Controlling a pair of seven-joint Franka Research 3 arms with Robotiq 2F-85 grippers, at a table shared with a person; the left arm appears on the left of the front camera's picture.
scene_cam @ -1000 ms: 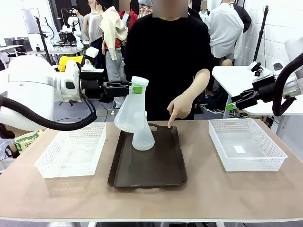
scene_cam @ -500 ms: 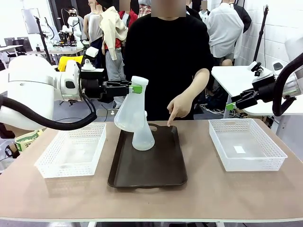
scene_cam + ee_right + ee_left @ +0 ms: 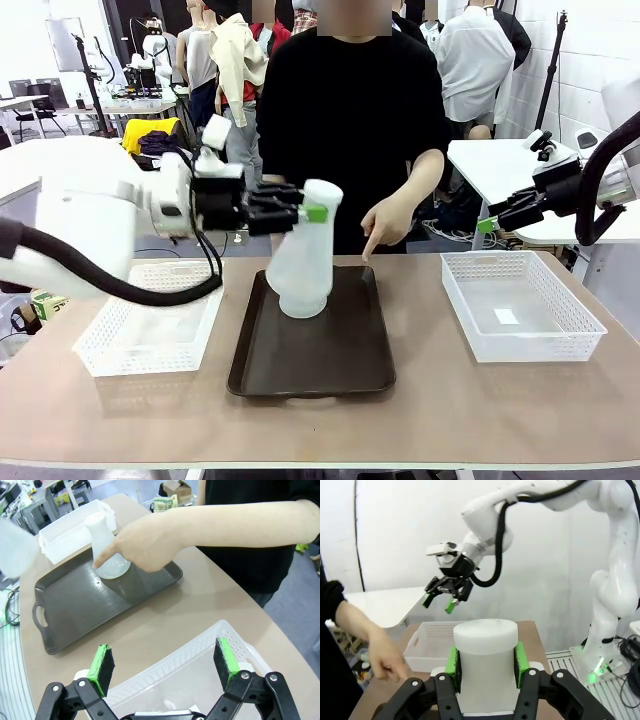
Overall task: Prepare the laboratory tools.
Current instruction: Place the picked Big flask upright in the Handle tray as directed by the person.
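Gripping flask (image 3: 300,255) neck, left end effector (image 3: 316,212) closed

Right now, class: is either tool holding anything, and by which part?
The left tool grips a flask by its neck; the right tool is open, holding nothing.

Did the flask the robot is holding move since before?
Yes. The held flask went toward picture right, so it now hangs over the tray, in front of the other flask.
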